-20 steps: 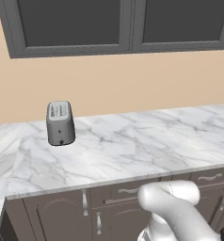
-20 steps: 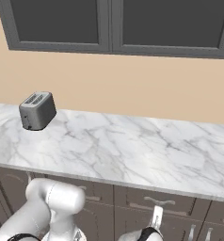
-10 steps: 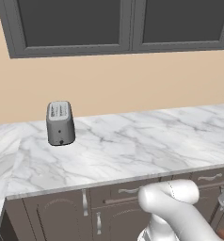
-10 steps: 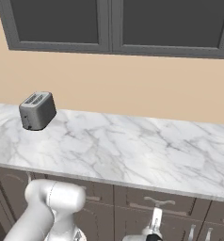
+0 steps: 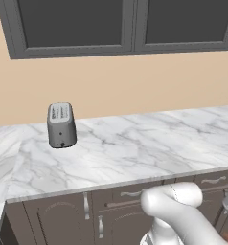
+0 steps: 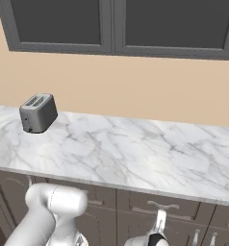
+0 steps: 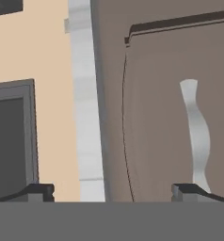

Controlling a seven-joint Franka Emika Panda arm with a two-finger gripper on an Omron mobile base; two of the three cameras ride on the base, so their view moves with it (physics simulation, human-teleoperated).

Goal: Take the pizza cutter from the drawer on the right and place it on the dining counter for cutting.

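My gripper (image 7: 114, 190) is open, its two dark fingertips (image 7: 38, 190) set wide apart with nothing between them. It points at a closed grey-brown drawer front (image 7: 156, 117) with a wavy silver handle (image 7: 198, 136); the view is rolled, so the handle runs up and down. In the right base view the gripper (image 6: 157, 230) hangs low, just in front of that drawer (image 6: 135, 202) under the marble top. The pizza cutter is hidden. The dining counter is out of view.
A marble countertop (image 5: 135, 148) runs over grey-brown cabinets (image 5: 58, 220) with more drawers and doors. A grey toaster (image 5: 61, 125) stands at its back left. Dark wall cabinets (image 5: 120, 24) hang above on a beige wall.
The hand has shifted slightly in front of the lower drawers. Its jaws have stayed wide open. Toaster and countertop have not moved.
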